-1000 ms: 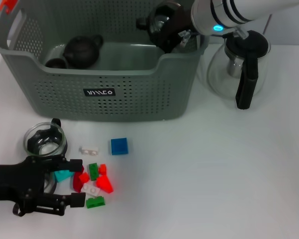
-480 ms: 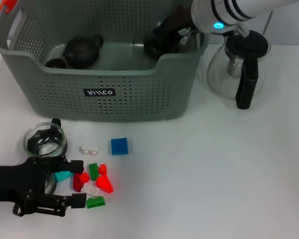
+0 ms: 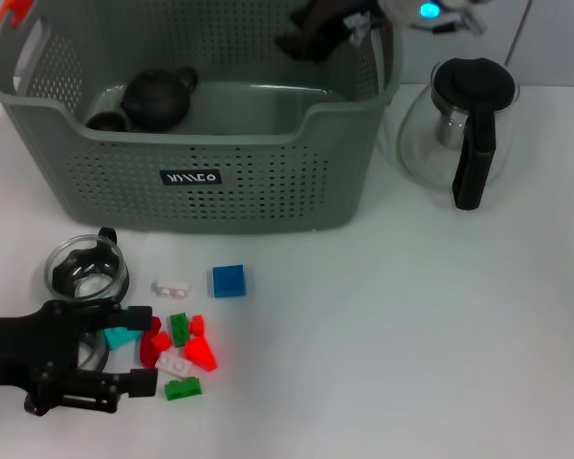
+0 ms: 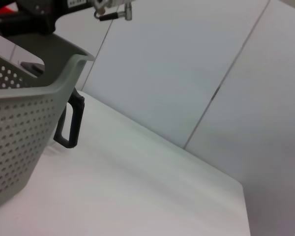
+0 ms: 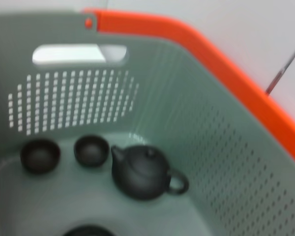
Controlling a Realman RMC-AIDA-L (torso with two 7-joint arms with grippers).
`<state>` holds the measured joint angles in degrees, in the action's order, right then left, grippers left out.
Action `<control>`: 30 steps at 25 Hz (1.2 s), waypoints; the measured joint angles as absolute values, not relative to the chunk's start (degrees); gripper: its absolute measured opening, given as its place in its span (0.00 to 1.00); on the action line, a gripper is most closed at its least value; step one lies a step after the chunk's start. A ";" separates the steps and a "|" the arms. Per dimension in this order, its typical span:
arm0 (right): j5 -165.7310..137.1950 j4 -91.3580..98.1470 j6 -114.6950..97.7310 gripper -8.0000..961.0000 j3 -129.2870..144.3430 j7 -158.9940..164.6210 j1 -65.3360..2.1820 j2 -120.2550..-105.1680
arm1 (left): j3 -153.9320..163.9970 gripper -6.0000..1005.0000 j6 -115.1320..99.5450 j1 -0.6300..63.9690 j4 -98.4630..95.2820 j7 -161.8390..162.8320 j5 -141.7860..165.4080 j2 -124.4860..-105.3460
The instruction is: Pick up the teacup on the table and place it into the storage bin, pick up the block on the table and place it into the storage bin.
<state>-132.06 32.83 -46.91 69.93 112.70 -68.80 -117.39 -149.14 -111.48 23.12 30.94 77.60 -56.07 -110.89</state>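
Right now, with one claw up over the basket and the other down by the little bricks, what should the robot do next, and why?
Probably close the left claw in on a block, perhaps the teal block between its fingers. That claw is open at the block pile, while the storage bin shows only a dark teapot and cups. The right claw is over the bin's far corner.

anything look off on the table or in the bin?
Nothing spilled or broken. The blocks lie in a loose heap by the left gripper, with a blue block apart. In the bin, the teapot and two cups sit upright. The right gripper hovers over the bin.
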 joint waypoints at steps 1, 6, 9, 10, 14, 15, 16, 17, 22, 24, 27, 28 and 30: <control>-132.03 33.86 -47.59 0.35 69.25 112.70 -68.60 -117.36 | -149.27 0.93 -111.59 23.04 31.00 77.77 -56.07 -110.75; -131.09 40.71 -52.49 0.42 64.22 112.45 -66.47 -117.46 | -150.17 0.93 -111.90 22.57 31.35 79.11 -56.14 -109.88; -127.73 46.19 -57.61 0.52 61.42 112.29 -63.92 -117.59 | -150.89 0.93 -112.12 22.28 31.39 79.55 -56.10 -109.31; -126.04 47.98 -59.92 0.56 60.86 112.42 -62.94 -117.52 | -150.93 0.93 -112.13 22.18 31.43 79.73 -56.13 -109.15; -119.83 55.64 -69.51 0.71 60.12 112.72 -58.28 -117.48 | -151.04 0.93 -112.37 21.95 31.89 80.62 -56.34 -108.51; -118.74 57.55 -71.69 0.75 60.11 112.72 -57.13 -117.69 | -151.26 0.93 -112.59 21.93 32.25 80.95 -56.35 -108.46; -117.64 60.41 -74.62 0.77 60.10 112.72 -55.37 -118.17 | -151.42 0.93 -112.73 21.91 32.52 81.24 -56.33 -108.45; -116.97 62.61 -76.77 0.80 60.16 112.72 -54.09 -118.58 | -151.66 0.93 -112.93 21.89 32.97 81.73 -56.29 -108.42; -116.27 69.65 -89.61 0.87 61.19 112.70 -48.99 -119.92 | -152.21 0.93 -113.57 21.95 34.22 83.32 -56.36 -108.39; -116.28 69.59 -94.41 0.87 61.48 112.52 -48.01 -119.96 | -152.83 0.93 -113.56 22.06 34.24 83.53 -56.39 -108.38; -116.47 68.87 -99.55 0.86 62.65 111.35 -46.24 -119.95 | -154.36 0.93 -113.30 22.11 34.28 83.61 -56.42 -108.37; -116.63 68.65 -100.92 0.86 63.55 110.97 -45.50 -119.92 | -154.93 0.93 -113.24 22.09 34.33 83.65 -56.42 -108.37; -117.75 68.04 -102.68 0.86 65.91 110.70 -44.28 -119.84 | -156.33 0.93 -113.13 22.04 34.69 83.95 -56.38 -108.37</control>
<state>-117.75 68.04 -102.68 65.91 110.70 -44.28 -119.84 -156.33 -113.13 22.04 34.69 83.95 -56.38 -108.37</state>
